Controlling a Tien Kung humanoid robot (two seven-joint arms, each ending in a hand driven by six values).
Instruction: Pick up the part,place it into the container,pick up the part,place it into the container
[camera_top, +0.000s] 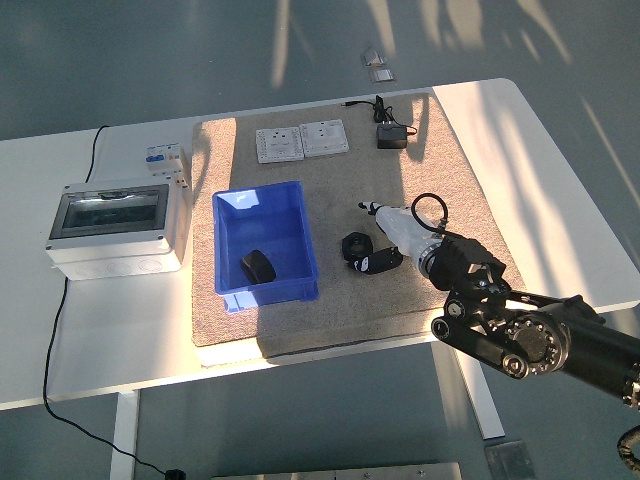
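A black part (352, 245) lies on the tan mat (330, 300), just right of the blue container (232, 214). Inside the container, near its front, rests a second black part (257, 266). My right hand (372, 235), white with dark fingers (381, 262), comes in from the lower right. It is low over the mat, right beside the loose part. The fingers are spread, the dark ones touch the part's right side, and the part still sits on the mat. The left arm is out of the picture.
A grey electrical box (115, 227) with a small breaker (165, 160) behind it stands at the left. Two white socket plates (302, 141) and a black adapter (391, 136) lie at the mat's far side. The table's near edge runs close below the mat.
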